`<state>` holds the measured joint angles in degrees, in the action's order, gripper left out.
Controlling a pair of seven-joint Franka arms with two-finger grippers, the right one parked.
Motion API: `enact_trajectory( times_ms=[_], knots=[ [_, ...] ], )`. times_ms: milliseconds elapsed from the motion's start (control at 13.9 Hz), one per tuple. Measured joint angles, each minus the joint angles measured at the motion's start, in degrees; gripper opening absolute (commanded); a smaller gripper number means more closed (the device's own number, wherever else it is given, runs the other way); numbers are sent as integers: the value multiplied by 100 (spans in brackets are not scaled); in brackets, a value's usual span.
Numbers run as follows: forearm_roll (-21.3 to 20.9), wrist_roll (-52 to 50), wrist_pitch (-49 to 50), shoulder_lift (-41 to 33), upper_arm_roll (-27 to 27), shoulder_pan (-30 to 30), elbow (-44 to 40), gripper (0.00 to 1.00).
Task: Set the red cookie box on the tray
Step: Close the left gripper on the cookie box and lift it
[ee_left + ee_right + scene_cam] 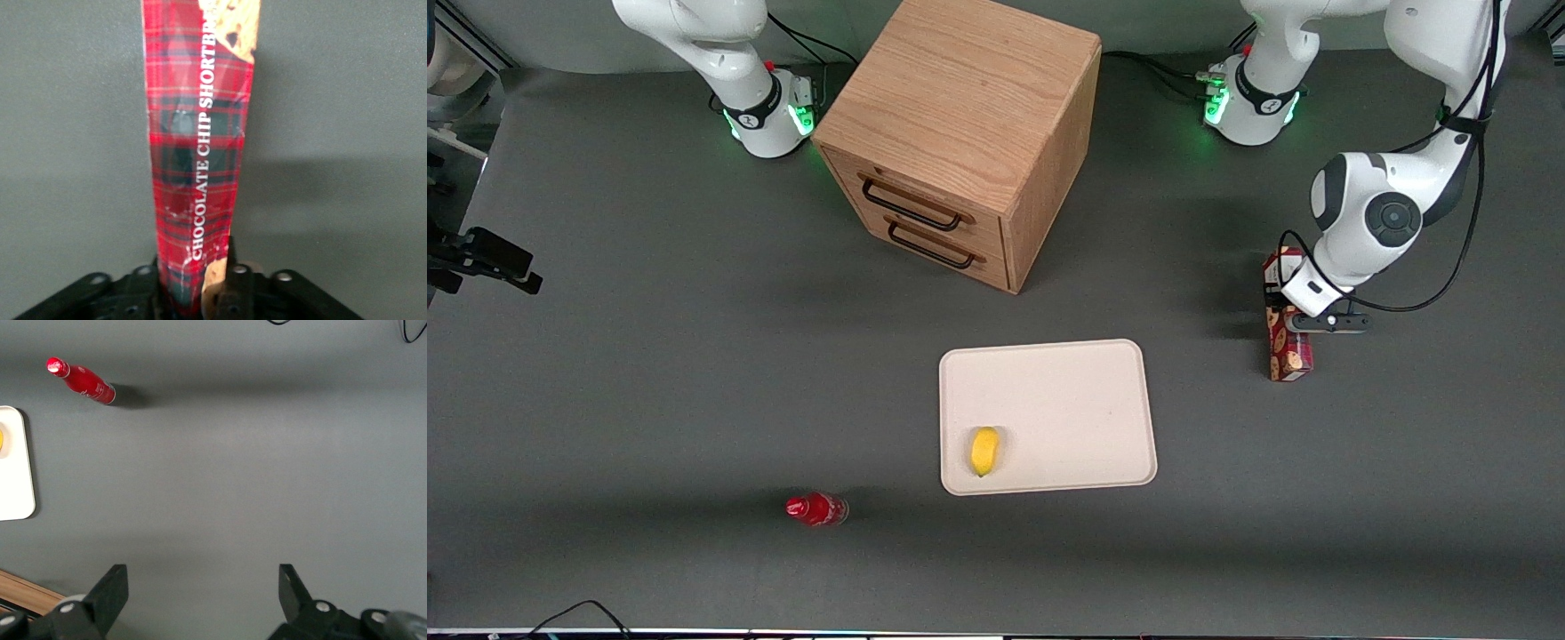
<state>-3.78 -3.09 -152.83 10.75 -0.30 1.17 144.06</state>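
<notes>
The red cookie box (1288,351) is a long narrow tartan-red carton with cookie prints, toward the working arm's end of the table. My left gripper (1288,316) is over its middle and shut on it. In the left wrist view the box (200,133) runs out from between the gripper (197,270), with a finger (231,267) pressed on each long side. I cannot tell whether the box rests on the table or is just off it. The cream-white tray (1067,391) lies flat mid-table, apart from the box, nearer the front camera.
A yellow fruit (984,451) lies on the tray near one corner. A wooden drawer cabinet (960,133) stands farther from the front camera than the tray. A small red bottle (816,509) lies on the grey table beside the tray, toward the parked arm's end.
</notes>
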Motion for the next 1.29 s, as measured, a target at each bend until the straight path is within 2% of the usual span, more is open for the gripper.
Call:
enact_trajectory(
  times_ms=[360,504,719,1079,1295],
  knots=[
    [0,0,32,-35,-23,3,-83,0],
    [0,0,503,-176,-38,6,-327,0],
    [1,3,2254,-671,-57,29,-1175,0],
    [35,11,5560,-1268,-181,81,-3336,0],
    [100,53,6546,-1284,-207,93,-4317,0]
  ],
)
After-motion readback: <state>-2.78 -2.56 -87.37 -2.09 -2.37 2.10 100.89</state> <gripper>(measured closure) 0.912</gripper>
